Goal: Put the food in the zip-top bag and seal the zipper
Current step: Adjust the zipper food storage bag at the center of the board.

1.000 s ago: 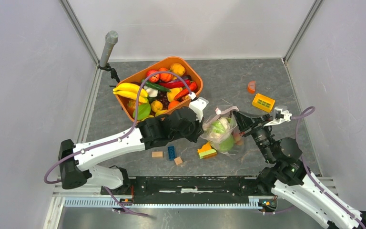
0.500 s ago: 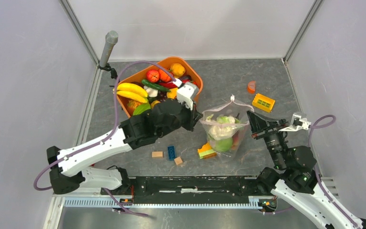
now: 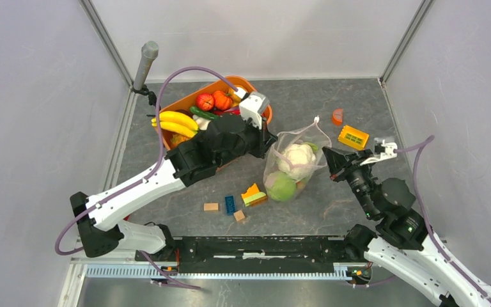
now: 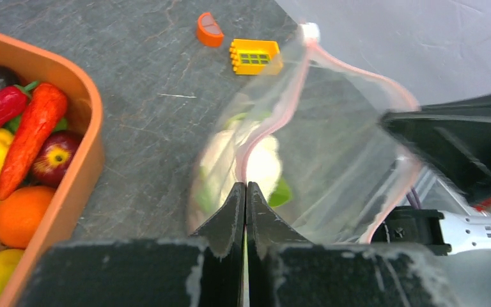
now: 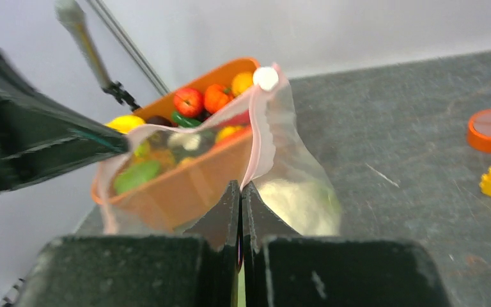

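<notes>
The clear zip-top bag point(image 3: 294, 163) hangs between my two grippers, right of the tub. Inside it are a white cauliflower point(image 3: 297, 157) and a green cabbage point(image 3: 281, 186). The pink zipper point(image 3: 303, 131) runs round the open mouth, its white slider point(image 3: 317, 119) at the far end. My left gripper point(image 3: 270, 142) is shut on the left lip of the mouth, which shows in the left wrist view point(image 4: 245, 185). My right gripper point(image 3: 326, 157) is shut on the right lip, which shows in the right wrist view point(image 5: 240, 185). More food point(image 3: 206, 101) lies in the tub.
The orange tub point(image 3: 246, 80) stands at the back left, under my left arm. An orange half-disc point(image 3: 337, 116) and a yellow block point(image 3: 353, 136) lie at the back right. Small blocks point(image 3: 252, 195) lie to the left of the bag. A grey post point(image 3: 146, 61) stands at the far left.
The left gripper has lifted its side of the bag, and the mouth is open wider. The orange and green block that lay by the bag has shifted to the left.
</notes>
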You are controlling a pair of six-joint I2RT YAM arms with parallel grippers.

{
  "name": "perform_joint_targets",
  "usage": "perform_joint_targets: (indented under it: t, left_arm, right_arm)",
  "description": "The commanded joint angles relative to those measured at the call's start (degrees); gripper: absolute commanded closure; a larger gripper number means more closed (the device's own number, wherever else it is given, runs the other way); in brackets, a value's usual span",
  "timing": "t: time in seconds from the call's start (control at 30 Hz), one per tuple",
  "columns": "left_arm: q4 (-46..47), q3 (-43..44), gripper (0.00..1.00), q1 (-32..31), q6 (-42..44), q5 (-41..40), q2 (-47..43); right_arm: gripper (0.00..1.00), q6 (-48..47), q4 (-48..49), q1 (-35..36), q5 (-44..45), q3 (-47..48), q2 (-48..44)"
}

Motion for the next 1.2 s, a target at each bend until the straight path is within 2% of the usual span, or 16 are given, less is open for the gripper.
perform_joint_targets:
  t: [0.0,0.13,0.23,0.33,0.43,0.5,0.67,0.73,0.83,0.97,1.03,1.13,1.17]
  left_arm:
    - [3.5,-1.12,0.98,5.06,0.44,4.23,-1.24]
    - [4.87,0.35,0.98,5.65,0.56,7.32,0.61]
    - [4.54,0.14,0.98,5.8,0.43,7.09,2.69]
    - [4.84,-3.5,0.98,6.4,-0.5,4.33,4.14]
    - [6.55,-9.59,0.98,7.76,-3.53,4.06,3.96]
    - [6.87,-12.41,0.98,8.19,-5.03,4.35,2.6]
    - [7.36,-14.8,0.73,8.33,-4.79,4.76,-2.27]
    - [6.12,-13.96,0.48,8.36,-4.2,4.41,-3.56]
    - [5.06,-13.2,0.4,8.37,-3.33,4.12,-5.68]
    - [1.76,-11.87,0.17,8.37,-1.9,3.67,-8.0]
    - [-0.03,-11.54,0.13,8.39,-1.82,2.58,-10.25]
    - [-0.87,-12.82,0.0,8.37,-2.16,-1.14,-14.3]
    - [-0.89,-13.46,0.0,8.37,-2.46,-2.19,-15.52]
  right_arm:
    - [1.0,-3.6,15.62,0.1,-4.36,2.05,-3.01]
    - [1.0,-6.28,16.82,0.11,-8.51,6.65,-1.23]
    - [1.0,-4.85,13.41,0.1,-8.61,7.19,2.21]
    - [1.0,-2.29,8.9,0.1,-6.65,3.83,5.74]
    - [1.0,3.3,8.22,0.15,-1.52,-1.68,7.35]
    - [1.0,3.67,9.24,0.1,-1.82,-3.14,8.09]
    - [1.0,1.94,10.8,0.1,-1.89,-1.14,9.62]
    - [1.0,1.51,11.19,0.09,-1.87,-0.47,9.91]
    - [1.0,1.29,12.21,0.15,-2.36,-0.27,10.18]
    - [1.0,0.73,12.4,0.12,-2.47,-0.86,9.59]
    - [1.0,0.15,13.15,0.08,-2.29,-1.46,8.74]
    - [1.0,-0.87,14.92,0.1,-2.12,-2.62,7.75]
    - [1.0,-1.29,14.87,0.12,-2.3,-2.67,7.61]
